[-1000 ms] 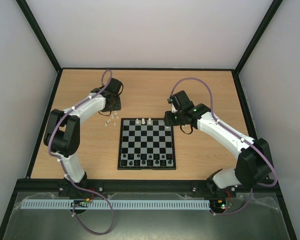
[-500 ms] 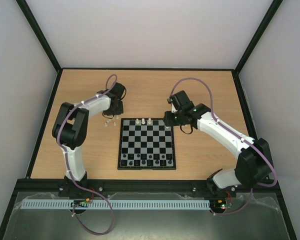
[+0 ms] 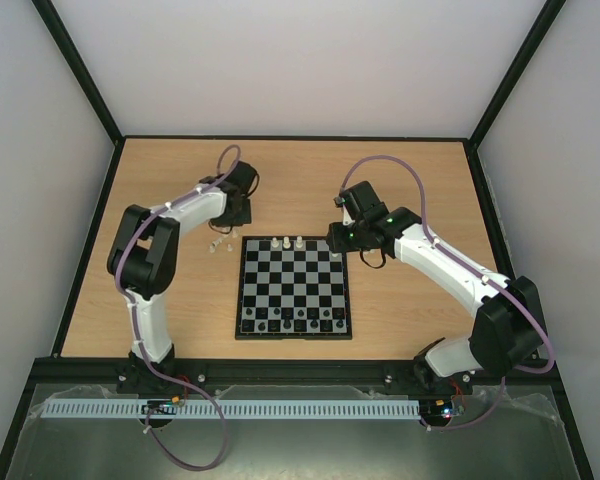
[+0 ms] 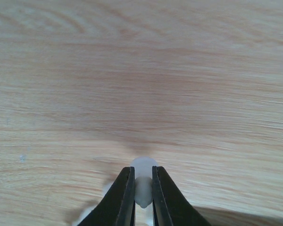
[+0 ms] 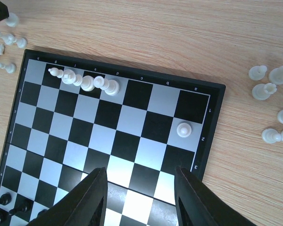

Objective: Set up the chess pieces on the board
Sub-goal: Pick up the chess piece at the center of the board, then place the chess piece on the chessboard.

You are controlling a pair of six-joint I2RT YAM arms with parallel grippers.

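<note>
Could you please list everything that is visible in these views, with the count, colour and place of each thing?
board: one, black and light-grey checkered, middle of the table.
row of chess pieces: three, whitish, along the board's far rank.
pawn: one, whitish, on the next rank, right-hand file.
loose chess pieces: whitish, about six on the table off the board's right side, a handful off its far left corner.
black pieces: several, near edge of the board.
table: one, light wood.
left gripper: shut on one whitish held piece.
right gripper: open, empty, above the board.
</note>
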